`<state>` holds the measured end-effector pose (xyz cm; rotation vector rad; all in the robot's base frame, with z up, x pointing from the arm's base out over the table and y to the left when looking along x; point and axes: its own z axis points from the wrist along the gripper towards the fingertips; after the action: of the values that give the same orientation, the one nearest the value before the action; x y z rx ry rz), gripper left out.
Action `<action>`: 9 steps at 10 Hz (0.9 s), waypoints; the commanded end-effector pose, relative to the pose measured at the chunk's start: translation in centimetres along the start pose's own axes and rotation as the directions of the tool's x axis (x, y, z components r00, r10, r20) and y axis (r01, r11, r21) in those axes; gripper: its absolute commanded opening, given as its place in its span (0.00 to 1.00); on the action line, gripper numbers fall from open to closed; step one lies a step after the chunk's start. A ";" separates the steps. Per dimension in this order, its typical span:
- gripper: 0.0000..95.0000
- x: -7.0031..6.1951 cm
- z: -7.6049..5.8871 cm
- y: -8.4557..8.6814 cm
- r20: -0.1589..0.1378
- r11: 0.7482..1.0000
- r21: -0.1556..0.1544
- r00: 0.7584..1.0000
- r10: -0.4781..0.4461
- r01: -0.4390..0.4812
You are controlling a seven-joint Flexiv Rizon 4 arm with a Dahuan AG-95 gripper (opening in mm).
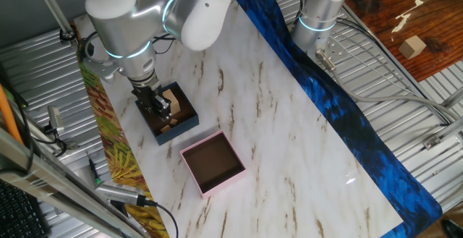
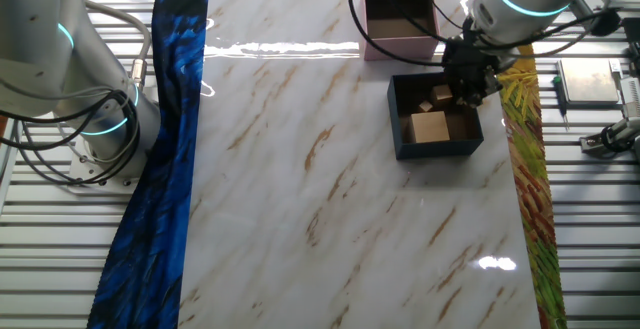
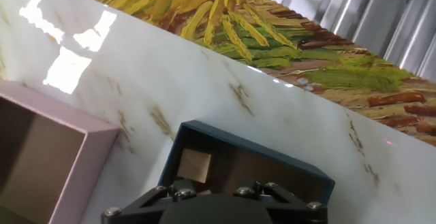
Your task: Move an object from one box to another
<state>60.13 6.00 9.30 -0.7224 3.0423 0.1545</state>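
My pincer is hanging over the navy box, fingertips dipping to about wall height at its left side. I can't tell whether it's gripping or released: in both fixed views the dark fingers are blocking the gap, and the hand view is only showing the pincer body at the bottom edge.

Navy box is sitting on the marble desk, near the edge with the yellow leaf-pattern strip. Inside it I'm seeing wooden blocks: a larger tan block lying flat on the brown floor and a smaller block just beside my fingertips. Whether I'm touching the small one, I can't tell. One fixed view is also showing a block right against the pincer.

Pink box is standing just beside the navy one, corners near but walls apart, with only its brown floor showing.

A blue patterned strip is running along the far desk edge. A second arm's base is standing beyond it.
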 end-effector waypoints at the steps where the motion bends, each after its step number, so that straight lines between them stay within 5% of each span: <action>1: 0.40 -0.1 0.1 0.0 0.006 1.000 0.000 1.000 -0.017 0.017; 9: 0.40 0.5 0.2 -0.3 0.005 1.000 0.016 1.000 -0.015 0.015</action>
<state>59.71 5.46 9.12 -0.7450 3.0271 0.1344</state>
